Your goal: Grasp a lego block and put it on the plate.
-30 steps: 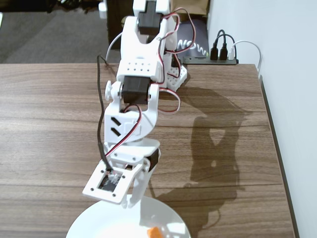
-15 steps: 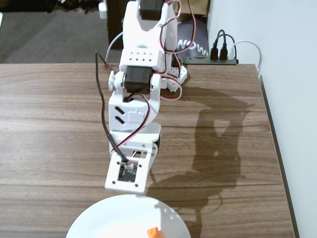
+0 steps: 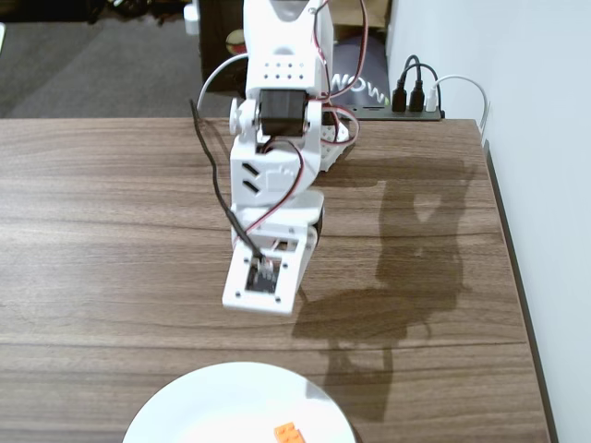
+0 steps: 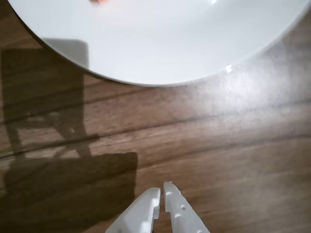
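The plate (image 3: 199, 406) runs off the fixed view's bottom edge; only a blurred sliver of lego block (image 4: 99, 1) shows at the wrist view's top.

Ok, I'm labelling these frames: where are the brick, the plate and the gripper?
brick (image 3: 288, 432): fixed view, its studded top.
plate (image 4: 194, 43): wrist view, bare white surface.
gripper (image 4: 162, 192): wrist view, between the nearly touching fingertips.

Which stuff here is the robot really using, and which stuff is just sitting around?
For the job:
- lego block, lying on the plate
- plate
- hand, shut and empty

Just lying about:
- power strip with plugs
- wooden table
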`<state>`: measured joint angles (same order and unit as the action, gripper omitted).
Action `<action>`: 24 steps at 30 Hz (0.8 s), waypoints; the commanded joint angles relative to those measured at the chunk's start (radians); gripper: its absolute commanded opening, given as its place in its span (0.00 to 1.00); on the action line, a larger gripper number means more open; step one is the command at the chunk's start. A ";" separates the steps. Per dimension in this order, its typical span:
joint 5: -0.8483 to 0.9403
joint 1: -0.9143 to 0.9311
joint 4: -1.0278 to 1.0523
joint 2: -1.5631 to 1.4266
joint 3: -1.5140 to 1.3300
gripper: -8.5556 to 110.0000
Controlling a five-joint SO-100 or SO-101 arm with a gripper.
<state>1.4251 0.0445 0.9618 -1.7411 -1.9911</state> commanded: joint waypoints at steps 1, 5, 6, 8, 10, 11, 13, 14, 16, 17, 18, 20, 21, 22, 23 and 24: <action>-0.029 -0.008 -0.014 -0.124 -0.067 0.08; -0.106 -0.020 -0.021 -0.232 -0.176 0.08; -0.143 -0.025 -0.021 -0.255 -0.195 0.08; -0.229 -0.037 -0.021 -0.304 -0.229 0.08; -0.313 -0.046 -0.020 -0.347 -0.253 0.08; -0.353 -0.051 -0.020 -0.367 -0.265 0.08; -0.446 -0.061 -0.020 -0.413 -0.298 0.08; -0.497 -0.067 -0.020 -0.434 -0.313 0.08; -0.614 -0.071 -0.026 -0.482 -0.342 0.08; -0.663 -0.072 -0.028 -0.506 -0.356 0.08; -0.727 -0.071 -0.034 -0.535 -0.376 0.08; -0.833 -0.069 -0.041 -0.584 -0.408 0.08; -0.888 -0.069 -0.043 -0.612 -0.426 0.08; -0.956 -0.067 -0.043 -0.643 -0.446 0.08; -1.025 -0.066 -0.043 -0.670 -0.466 0.08; -1.074 -0.064 -0.041 -0.698 -0.486 0.08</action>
<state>0.4878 -0.0245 0.9311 -2.3639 -2.4636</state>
